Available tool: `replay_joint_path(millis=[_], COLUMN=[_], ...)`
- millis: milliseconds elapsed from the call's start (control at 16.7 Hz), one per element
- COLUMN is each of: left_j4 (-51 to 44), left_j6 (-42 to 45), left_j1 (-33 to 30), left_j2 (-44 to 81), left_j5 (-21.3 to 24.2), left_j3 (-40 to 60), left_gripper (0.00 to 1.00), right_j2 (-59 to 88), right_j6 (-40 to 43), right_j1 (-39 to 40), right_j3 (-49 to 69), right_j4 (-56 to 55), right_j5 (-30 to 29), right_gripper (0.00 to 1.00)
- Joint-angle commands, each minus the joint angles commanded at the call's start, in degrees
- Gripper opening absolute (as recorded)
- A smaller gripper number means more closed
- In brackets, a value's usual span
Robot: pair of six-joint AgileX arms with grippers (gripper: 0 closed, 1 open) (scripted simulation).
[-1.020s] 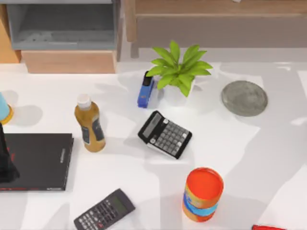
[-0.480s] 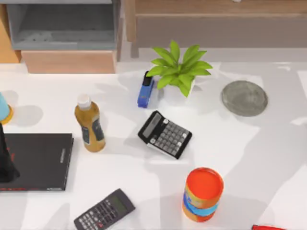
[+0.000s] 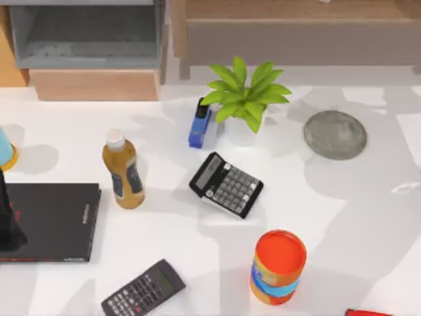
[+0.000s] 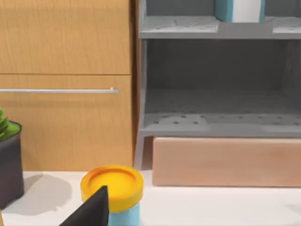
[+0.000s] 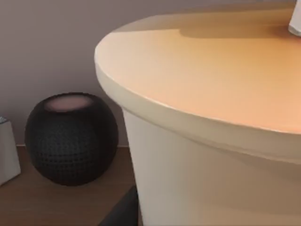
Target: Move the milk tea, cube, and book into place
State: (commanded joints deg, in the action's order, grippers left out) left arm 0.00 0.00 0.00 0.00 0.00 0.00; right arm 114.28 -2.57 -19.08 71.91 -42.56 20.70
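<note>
The milk tea (image 5: 211,117) looms very close in the right wrist view, a beige cup with a wide lid and a white straw (image 5: 296,21) at the picture's edge. My right gripper is shut on it, and one dark finger (image 5: 120,212) shows by its base. The cup is over a wooden surface, beside a dark round speaker (image 5: 70,136). The teal book (image 4: 237,8), with white pages, stands on the grey shelf's upper level (image 4: 178,26) in the left wrist view. My left arm (image 3: 6,220) is parked at the table's left edge. The cube is out of view.
On the table are an amber bottle (image 3: 123,170), a flat black book (image 3: 52,220), two calculators (image 3: 225,185) (image 3: 143,289), a blue stapler (image 3: 199,124), a potted plant (image 3: 245,99), a grey disc (image 3: 335,134), an orange can (image 3: 279,265) and a yellow-lidded blue tub (image 4: 112,188). A red edge (image 3: 368,313) shows bottom right.
Shadows on the table's right side have shifted. Nothing on the table has moved, and the left arm is still.
</note>
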Motion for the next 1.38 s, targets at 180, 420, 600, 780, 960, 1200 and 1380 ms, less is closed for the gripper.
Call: replay_joint_path(millis=[180,420,600,780,960,1200,1380], left_j4=[0.0,0.0,0.0,0.0,0.0,0.0,0.0], left_j6=[0.0,0.0,0.0,0.0,0.0,0.0,0.0], left_j1=[0.0,0.0,0.0,0.0,0.0,0.0,0.0], left_j2=[0.0,0.0,0.0,0.0,0.0,0.0,0.0], left_j5=[0.0,0.0,0.0,0.0,0.0,0.0,0.0], left_j3=[0.0,0.0,0.0,0.0,0.0,0.0,0.0], left_gripper=[1.00,1.00,1.00,1.00,1.00,1.00,1.00], right_j2=[-4.8,-8.7,-8.5,-9.9,-13.1,-17.2,-17.4], right_j6=[0.7,1.9,1.8,1.5,0.9,1.1,1.5], right_j1=[-2.3,-5.0,-4.8,-3.5,0.5,10.5,20.2], right_j3=[-5.1,-8.0,-7.7,-9.5,-13.9,-18.9,-21.1], right_j4=[-0.6,0.0,0.0,-1.4,-5.6,-13.0,-18.1], right_j5=[0.9,1.2,1.1,0.4,-2.5,-11.3,-22.5], right_gripper=[0.00,0.00,0.00,0.00,0.00,0.00,0.00])
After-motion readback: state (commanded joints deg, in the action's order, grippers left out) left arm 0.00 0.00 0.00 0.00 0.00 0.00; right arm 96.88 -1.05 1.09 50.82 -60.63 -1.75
